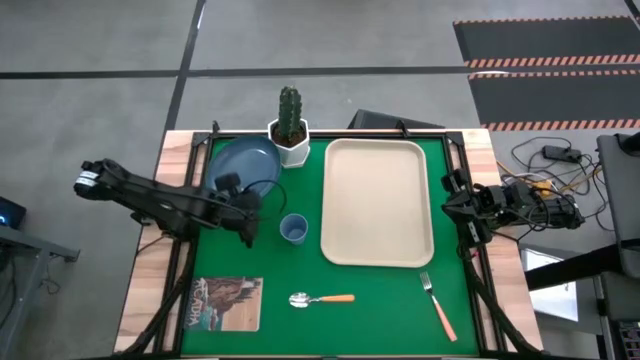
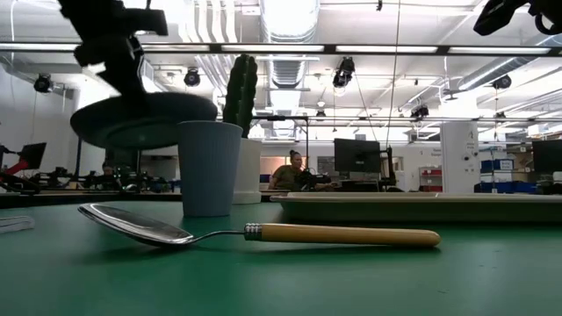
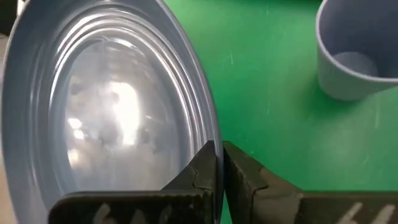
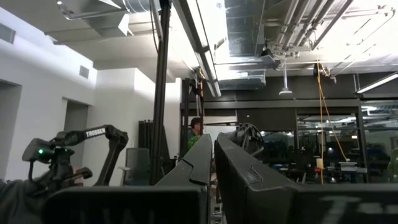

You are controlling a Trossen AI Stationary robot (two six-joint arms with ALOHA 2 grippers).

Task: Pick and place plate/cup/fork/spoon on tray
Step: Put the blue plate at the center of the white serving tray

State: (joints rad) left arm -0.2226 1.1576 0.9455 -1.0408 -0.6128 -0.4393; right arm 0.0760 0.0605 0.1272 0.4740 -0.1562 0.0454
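Robotics lab — exposed ceiling ducts; monitors; another robot arm.

Green-matted table with tray, cup, spoon, fork, cactus pot, booklet.

Tray bare across its whole floor, open from above. Cup stands on the green mat between plate and tray, just beside the tray's near-left edge: blocks a low, straight crossing. Cactus pot tall at the far side, near the tray's far-left corner. Spoon and fork lie flat on the surface, well apart, open mat around each.
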